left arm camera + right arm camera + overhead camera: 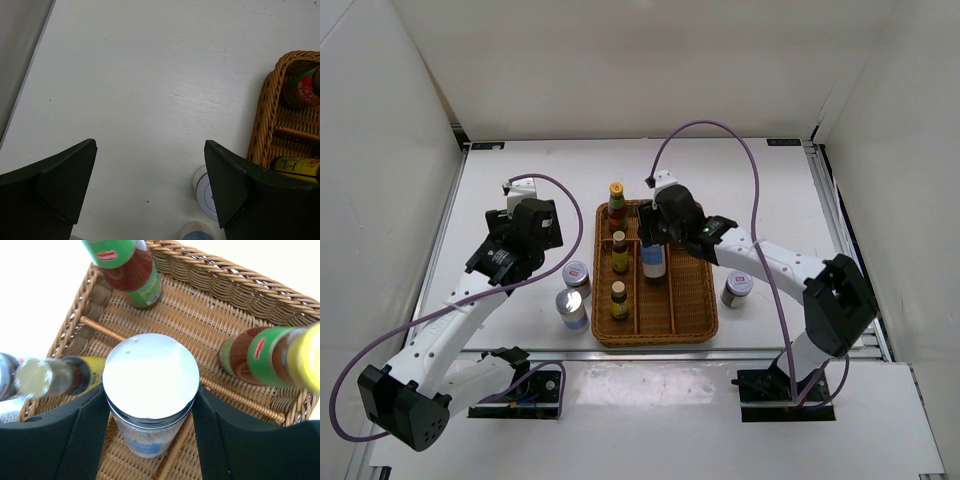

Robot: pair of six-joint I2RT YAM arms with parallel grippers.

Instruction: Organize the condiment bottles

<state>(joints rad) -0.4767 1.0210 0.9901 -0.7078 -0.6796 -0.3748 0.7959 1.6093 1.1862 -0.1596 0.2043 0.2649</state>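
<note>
My right gripper (151,390) is shut on a silver-lidded jar (151,376) with a blue label, inside the wicker tray (235,285); its base is over a divider rod. The same jar (653,262) shows under the right gripper (658,235) in the top view. Two green-necked bottles (132,270) (265,356) and a small brown bottle (55,376) stand around it. Two small brown yellow-labelled bottles (620,250) (618,298) fill the tray's left column behind a tall bottle (616,205). My left gripper (150,145) hangs open over bare table beside a jar (204,187).
Two silver-lidded jars (577,275) (573,308) stand on the table left of the wicker tray (690,300), and one jar (737,289) stands to its right. White walls enclose the table on three sides. The right arm's cable loops over the back.
</note>
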